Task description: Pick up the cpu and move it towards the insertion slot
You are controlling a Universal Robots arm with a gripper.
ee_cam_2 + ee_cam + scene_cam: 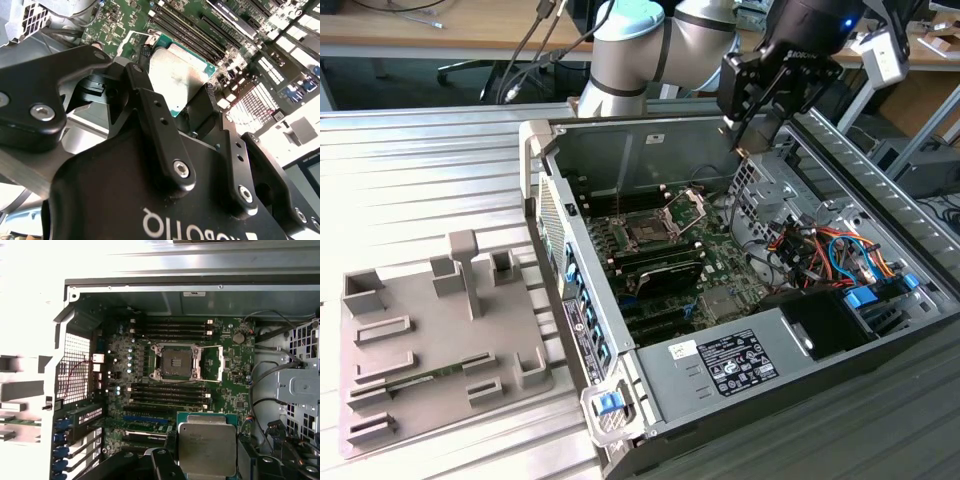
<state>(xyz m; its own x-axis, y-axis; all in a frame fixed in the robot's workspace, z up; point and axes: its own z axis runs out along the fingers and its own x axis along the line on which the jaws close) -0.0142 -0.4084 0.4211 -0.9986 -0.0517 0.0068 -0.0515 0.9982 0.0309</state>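
My gripper (756, 132) hangs above the open computer case, over its far right part in the exterior view, and is shut on the cpu (758, 142). In both wrist views the cpu (207, 448) (181, 70) shows as a flat square chip with a pale silver top, clamped by its edges between the black fingers (152, 107). The insertion slot (649, 233) lies on the green motherboard below and toward the exterior view's left of the gripper. Its dark centre (175, 361) is bare and its hinged metal plate (209, 363) stands flipped open.
Long black RAM slots (167, 392) flank the socket. A drive cage (765, 185) and bundled cables (810, 250) crowd the case's right side. The power supply (740, 355) fills its near end. A grey tray (430, 340) with a green memory stick (395, 386) lies outside, at the left.
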